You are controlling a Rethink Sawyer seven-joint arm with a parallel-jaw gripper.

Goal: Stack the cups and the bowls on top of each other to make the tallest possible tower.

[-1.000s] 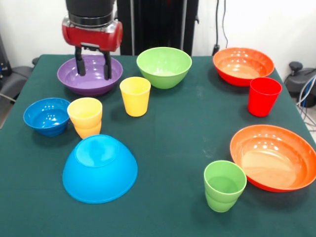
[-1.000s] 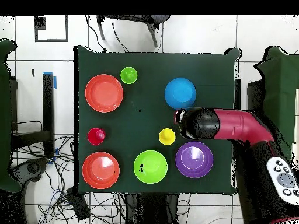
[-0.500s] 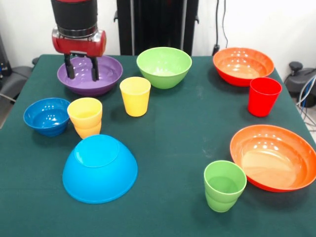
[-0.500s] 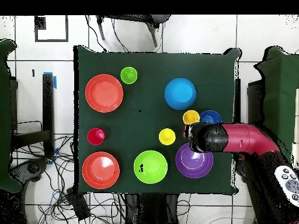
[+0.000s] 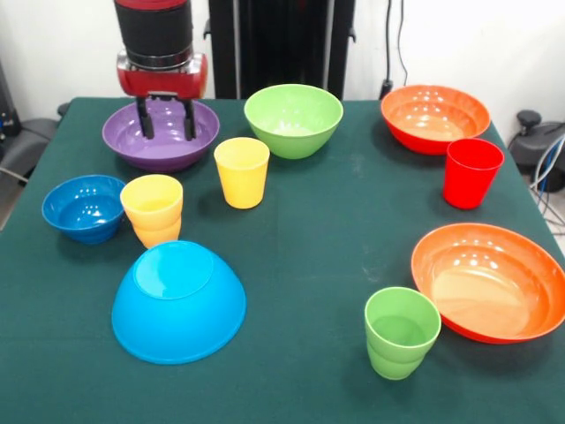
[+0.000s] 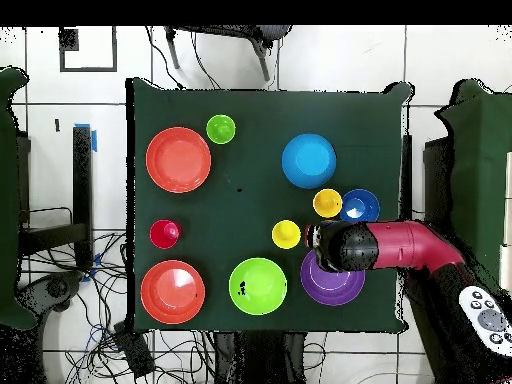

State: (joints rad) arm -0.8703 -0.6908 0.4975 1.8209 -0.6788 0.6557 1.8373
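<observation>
Upper left, the gripper [image 5: 165,118] hangs with fingers apart over the glossy purple plastic bowl [image 5: 161,147]; light, stiff, likely slippery, best pinched at its rim.

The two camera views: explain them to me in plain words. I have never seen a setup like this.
Both pictures show one moment. The front view looks across a table with a green cloth; the overhead view looks straight down on it. The red and black machine is a robot arm. Its gripper hangs over the purple bowl with its jaws open, holding nothing. On the cloth stand bowls and cups, none stacked yet: a light-blue bowl lying upside down, a small dark-blue bowl, a green bowl, two orange bowls, two yellow cups, a red cup and a green cup.
</observation>
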